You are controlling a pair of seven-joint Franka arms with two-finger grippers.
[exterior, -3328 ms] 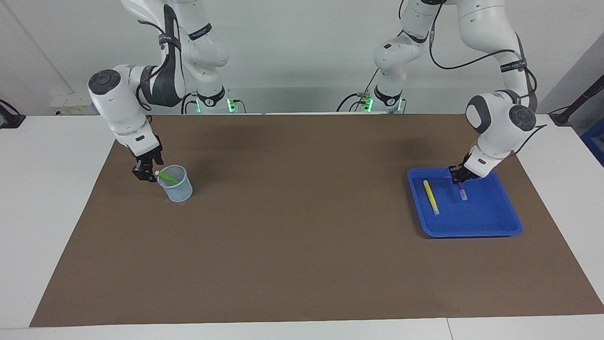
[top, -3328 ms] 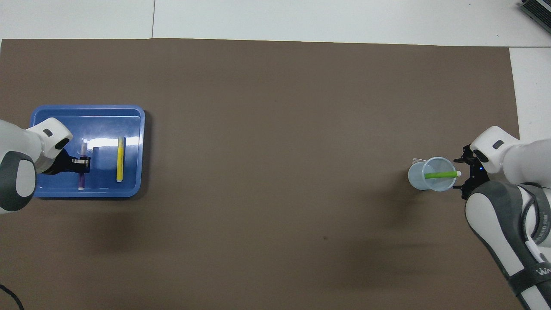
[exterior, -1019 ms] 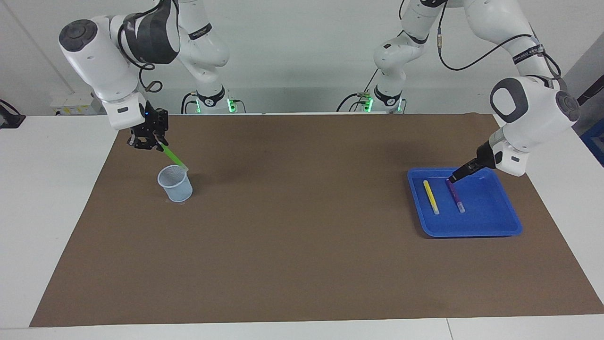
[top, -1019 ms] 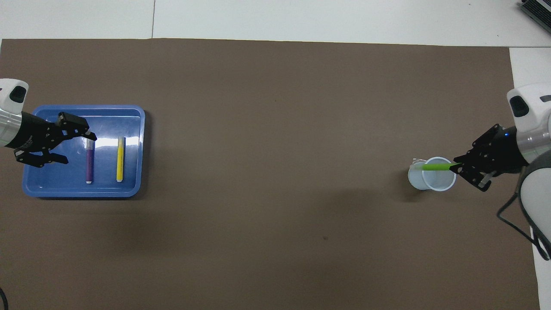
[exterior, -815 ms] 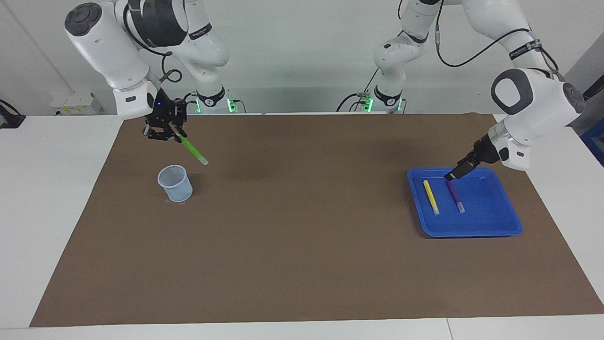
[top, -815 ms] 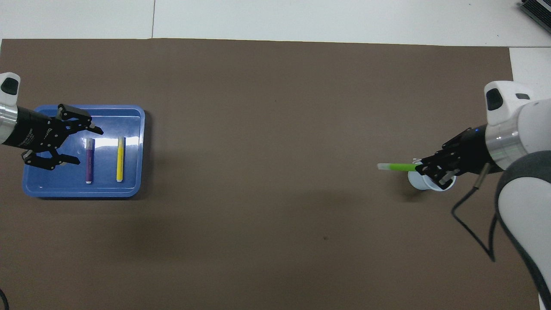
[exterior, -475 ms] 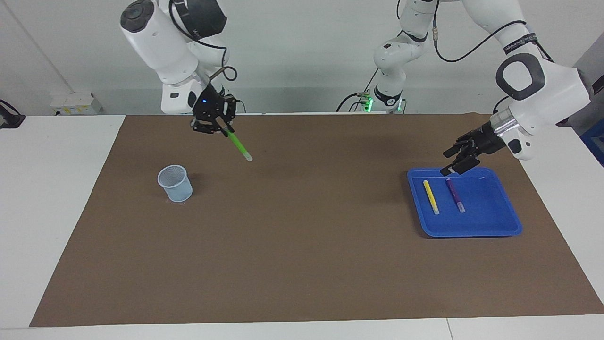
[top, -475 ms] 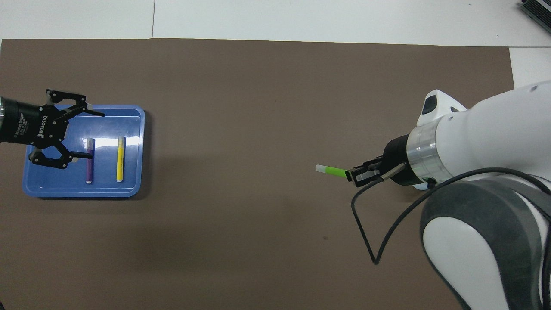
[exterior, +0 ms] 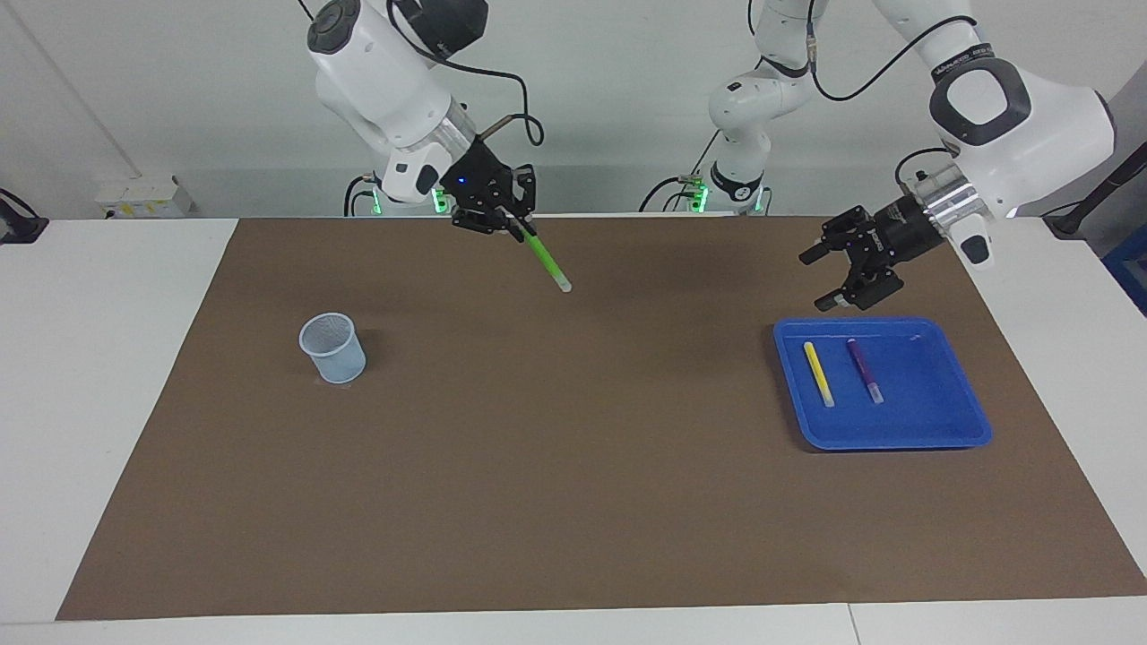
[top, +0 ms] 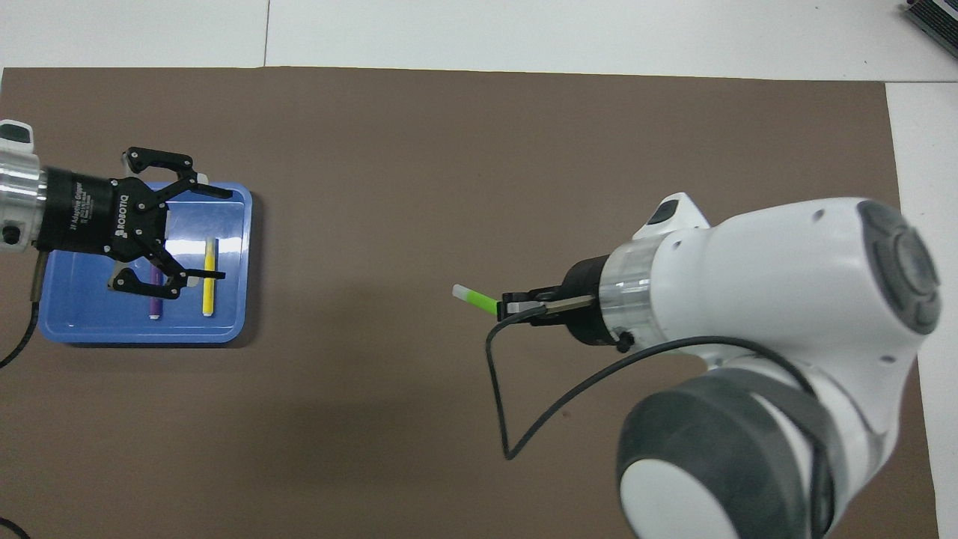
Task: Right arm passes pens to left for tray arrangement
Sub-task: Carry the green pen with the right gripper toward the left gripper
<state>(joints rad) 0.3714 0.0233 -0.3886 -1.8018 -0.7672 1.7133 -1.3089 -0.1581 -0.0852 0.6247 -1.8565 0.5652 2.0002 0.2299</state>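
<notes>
1. Aloft, the right tool [exterior: 515, 224] is clamped on one green pen [exterior: 547, 260] over the worktop [exterior: 573, 502].
2. Two pens, yellow [exterior: 817, 373] and purple [exterior: 865, 369], lie in one blue tray [exterior: 932, 428].
3. Fingers spread and empty, the left tool [exterior: 829, 279] hangs over the tray's side toward the table's middle.
4. One cup [exterior: 332, 348] stands toward the right arm's end.

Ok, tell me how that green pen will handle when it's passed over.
The green pen is probably stiff: held by one end in the right gripper, it juts out straight without drooping. It looks light, a slim stick. Round and smooth, it may roll once laid in the blue tray, though the yellow pen and purple pen lie still there.
</notes>
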